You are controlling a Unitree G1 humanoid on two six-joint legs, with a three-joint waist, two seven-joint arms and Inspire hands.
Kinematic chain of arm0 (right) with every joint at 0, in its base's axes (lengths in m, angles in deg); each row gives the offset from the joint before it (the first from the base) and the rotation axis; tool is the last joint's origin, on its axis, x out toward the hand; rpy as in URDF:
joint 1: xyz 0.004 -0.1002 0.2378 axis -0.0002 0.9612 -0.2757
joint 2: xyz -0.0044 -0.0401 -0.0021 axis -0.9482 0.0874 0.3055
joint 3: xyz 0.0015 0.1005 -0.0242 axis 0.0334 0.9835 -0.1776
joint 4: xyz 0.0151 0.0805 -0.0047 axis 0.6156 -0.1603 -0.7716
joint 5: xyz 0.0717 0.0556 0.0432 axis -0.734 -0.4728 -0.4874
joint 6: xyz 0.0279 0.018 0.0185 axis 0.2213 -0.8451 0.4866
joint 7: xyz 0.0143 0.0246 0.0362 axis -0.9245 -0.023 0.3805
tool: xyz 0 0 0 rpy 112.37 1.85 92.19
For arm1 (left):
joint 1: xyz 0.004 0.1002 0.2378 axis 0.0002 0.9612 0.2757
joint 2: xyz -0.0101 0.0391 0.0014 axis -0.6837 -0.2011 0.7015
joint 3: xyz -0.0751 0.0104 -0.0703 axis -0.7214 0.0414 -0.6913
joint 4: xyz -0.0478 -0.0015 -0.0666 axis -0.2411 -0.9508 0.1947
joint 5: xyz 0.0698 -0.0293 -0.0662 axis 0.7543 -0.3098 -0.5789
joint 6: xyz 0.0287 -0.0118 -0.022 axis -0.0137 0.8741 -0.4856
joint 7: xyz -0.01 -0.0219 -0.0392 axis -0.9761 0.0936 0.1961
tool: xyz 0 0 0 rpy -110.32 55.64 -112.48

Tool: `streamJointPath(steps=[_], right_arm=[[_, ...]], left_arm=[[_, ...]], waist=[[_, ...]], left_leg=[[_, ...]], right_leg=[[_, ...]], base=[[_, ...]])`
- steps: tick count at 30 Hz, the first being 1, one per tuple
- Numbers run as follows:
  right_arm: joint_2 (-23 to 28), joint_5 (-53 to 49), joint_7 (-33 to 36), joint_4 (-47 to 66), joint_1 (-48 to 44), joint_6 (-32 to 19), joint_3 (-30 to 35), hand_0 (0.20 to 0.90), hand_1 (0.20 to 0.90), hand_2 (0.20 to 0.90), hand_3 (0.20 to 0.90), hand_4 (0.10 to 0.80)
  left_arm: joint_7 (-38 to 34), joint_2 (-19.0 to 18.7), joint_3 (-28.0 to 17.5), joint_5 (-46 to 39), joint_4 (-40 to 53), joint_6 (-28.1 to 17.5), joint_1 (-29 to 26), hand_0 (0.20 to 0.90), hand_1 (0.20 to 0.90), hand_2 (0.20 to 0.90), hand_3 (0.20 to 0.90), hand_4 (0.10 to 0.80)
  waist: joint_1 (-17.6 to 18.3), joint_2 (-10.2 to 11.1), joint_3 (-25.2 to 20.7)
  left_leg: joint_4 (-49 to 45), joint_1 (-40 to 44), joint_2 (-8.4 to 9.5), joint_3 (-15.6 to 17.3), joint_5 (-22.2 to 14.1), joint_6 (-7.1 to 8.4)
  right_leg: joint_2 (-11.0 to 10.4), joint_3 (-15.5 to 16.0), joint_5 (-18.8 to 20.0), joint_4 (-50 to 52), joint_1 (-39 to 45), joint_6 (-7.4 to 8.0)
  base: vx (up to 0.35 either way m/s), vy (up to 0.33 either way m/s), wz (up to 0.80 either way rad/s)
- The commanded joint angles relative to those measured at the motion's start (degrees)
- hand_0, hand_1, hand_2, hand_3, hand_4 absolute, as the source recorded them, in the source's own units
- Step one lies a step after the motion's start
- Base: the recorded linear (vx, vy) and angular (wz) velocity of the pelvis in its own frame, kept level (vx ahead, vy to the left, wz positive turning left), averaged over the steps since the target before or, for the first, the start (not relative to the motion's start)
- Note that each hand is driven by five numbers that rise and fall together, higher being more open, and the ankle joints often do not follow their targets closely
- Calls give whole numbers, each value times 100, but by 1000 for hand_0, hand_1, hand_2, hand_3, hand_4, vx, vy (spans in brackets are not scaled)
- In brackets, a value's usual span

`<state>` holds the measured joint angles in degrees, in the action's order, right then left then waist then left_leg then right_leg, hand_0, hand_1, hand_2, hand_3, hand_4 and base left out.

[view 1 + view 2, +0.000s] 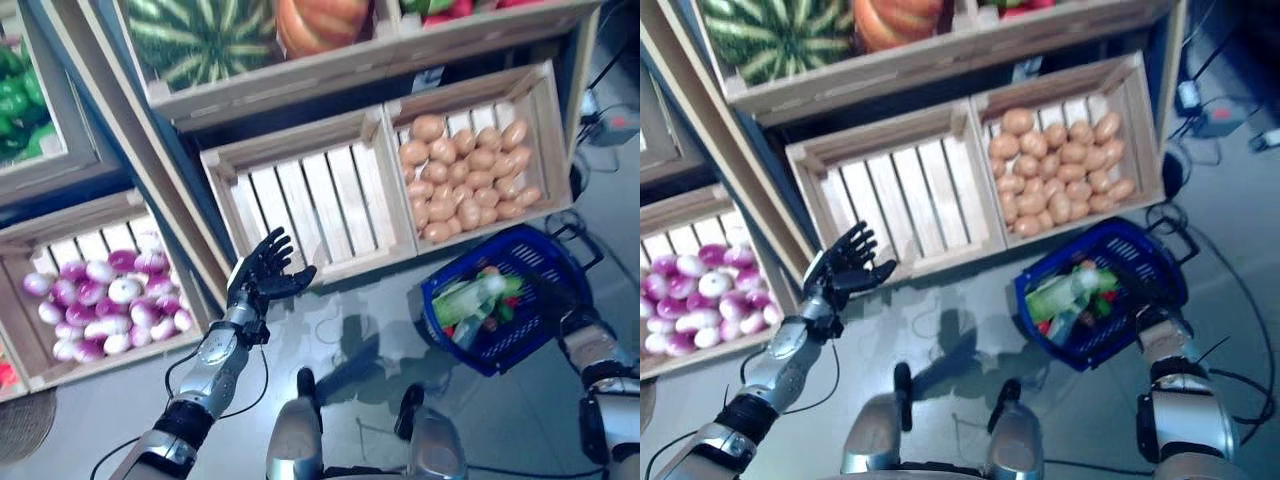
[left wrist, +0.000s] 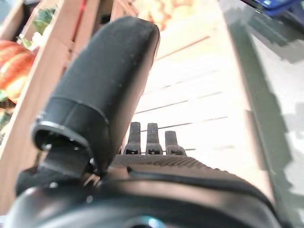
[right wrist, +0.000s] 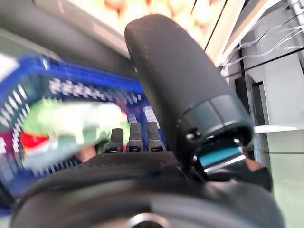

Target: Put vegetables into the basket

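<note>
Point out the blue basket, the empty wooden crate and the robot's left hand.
blue basket [image 1: 560, 262], left eye view, far rim.
empty wooden crate [image 1: 310, 205], left eye view, slatted floor.
left hand [image 1: 262, 275], left eye view, palm.

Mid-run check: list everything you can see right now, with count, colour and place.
Basket: one, blue, on the floor at right, holding green and red vegetables.
Potatoes: many, tan, right crate.
Empty crate: one, pale wood, centre.
Onions: many, purple-white, left crate.
Watermelon: one, striped green, upper shelf.
Pumpkin: one, orange, beside the watermelon.
Left hand: open, empty, at the empty crate's front edge.
Right hand: by the basket, fingers unclear.
</note>
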<state>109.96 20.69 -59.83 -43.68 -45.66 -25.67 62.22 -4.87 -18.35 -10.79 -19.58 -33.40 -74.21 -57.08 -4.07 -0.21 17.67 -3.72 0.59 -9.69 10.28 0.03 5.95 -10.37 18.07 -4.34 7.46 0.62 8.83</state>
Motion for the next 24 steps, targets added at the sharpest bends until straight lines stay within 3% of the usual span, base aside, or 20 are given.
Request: streamJointPath(steps=[1, 3, 10, 15, 24], right_arm=[[-344, 159, -449, 342, 127, -597, -369, 900, 900, 900, 900, 800], [-863, 387, -452, 768, 556, -938, -594, 900, 900, 900, 900, 800], [-1949, 471, -294, 2180, 1711, -1190, -1361, 900, 900, 900, 900, 800], [-2410, 460, -268, 2718, 2411, -781, -1835, 900, 900, 900, 900, 800], [-2750, 480, -654, 2642, 2780, -337, -2498, 900, 900, 900, 900, 800]], left_arm=[[137, 153, -101, 418, 147, -294, 21, 900, 900, 900, 900, 800], [134, 378, -100, 566, -161, -338, 274, 900, 900, 900, 900, 800], [-44, 913, -227, 1175, -1154, -588, 788, 900, 900, 900, 900, 800], [-67, 1238, -496, 1520, -2317, -629, 927, 900, 900, 900, 900, 800], [-233, 1512, -322, 1956, -3059, -801, 938, 900, 900, 900, 900, 800]], waist=[[-61, 95, -741], [-6, 71, -909], [246, 50, -1179], [486, 69, -1242], [556, 47, -1202]], left_leg=[[265, 65, 214, 59, 21, -146], [685, 358, 240, 106, 130, -148], [872, 517, 335, 156, 91, -155], [872, 679, 392, 324, 40, -223], [872, 723, 461, 303, 28, -245]], right_leg=[[-40, -40, 654, -616, 162, -224], [0, -69, 811, -950, 368, -178], [92, -262, 928, -1246, 459, -150], [63, -350, 912, -1246, 557, -124], [39, -371, 848, -1246, 642, -131]], base=[[187, 43, -6], [125, 46, -8], [39, 43, -7], [19, 37, -10], [-2, 31, -7]])
